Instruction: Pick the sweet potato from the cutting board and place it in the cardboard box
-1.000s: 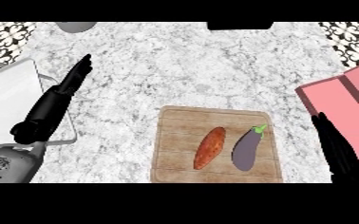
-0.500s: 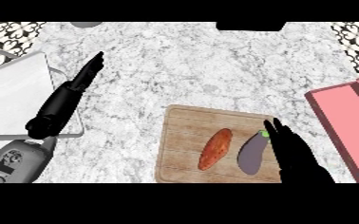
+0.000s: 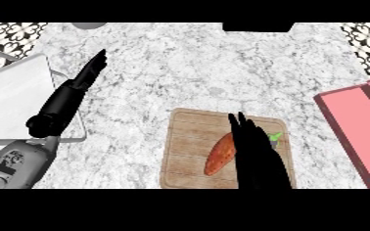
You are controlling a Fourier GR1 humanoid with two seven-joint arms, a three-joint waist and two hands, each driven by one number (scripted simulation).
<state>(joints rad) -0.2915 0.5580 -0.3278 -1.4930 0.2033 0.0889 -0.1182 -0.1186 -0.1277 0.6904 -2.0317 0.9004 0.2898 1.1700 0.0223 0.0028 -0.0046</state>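
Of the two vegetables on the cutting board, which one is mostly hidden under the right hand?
The eggplant: only its green stem end shows beside the right hand. The orange sweet potato lies mostly uncovered left of it.

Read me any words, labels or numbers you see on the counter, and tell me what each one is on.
No readable text in this view.
The grey object at the lower left edge carries dark marks, too blurred to read.
The cutting board, sweet potato and pink box show no lettering.

Right hand [image 3: 254,149] — fingers straight — beside sweet potato [image 3: 219,154] on cutting board [image 3: 185,147].
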